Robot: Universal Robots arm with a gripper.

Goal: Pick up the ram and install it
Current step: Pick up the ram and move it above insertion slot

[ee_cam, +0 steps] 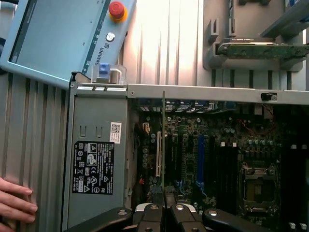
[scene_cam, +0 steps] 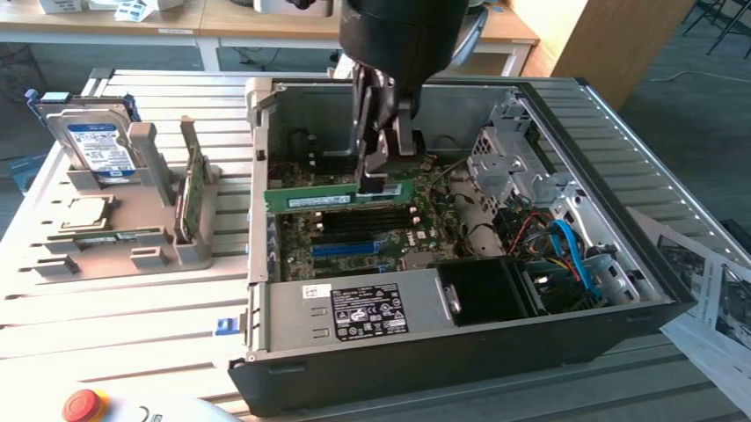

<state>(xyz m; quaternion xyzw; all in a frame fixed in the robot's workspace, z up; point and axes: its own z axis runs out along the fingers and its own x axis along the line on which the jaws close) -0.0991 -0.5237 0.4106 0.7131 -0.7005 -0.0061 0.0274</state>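
1. Our tool point(scene_cam: 378, 178) hangs above the open computer case point(scene_cam: 657, 290). Its fingers are pinched almost together on the top edge of the ram point(scene_cam: 311, 200), nearer one end than the middle.
2. Below the fingertips the ram stands on edge with its long axis level. From the wrist it appears as a thin line point(ee_cam: 163, 145) running straight out from the tool point(ee_cam: 165, 215).
3. Off to one side of the tool, the memory slots point(scene_cam: 358, 230) lie on the motherboard point(scene_cam: 352, 264), with their long axes parallel to the stick. We judge it is held well above them and not seated; which slot it is meant for we cannot tell.
4. We see the ram as a thin, rigid green board with a white label. The slots are narrow black and blue plastic channels, and the case walls are bare sheet metal.
5. Well away from the tool, outside the case, a hard drive point(scene_cam: 94, 145) stands in a grey holder point(scene_cam: 141, 220) on the slatted metal bench point(scene_cam: 118, 299). A person's hand point(ee_cam: 14, 203) rests on the bench beside the power supply point(ee_cam: 96, 164).
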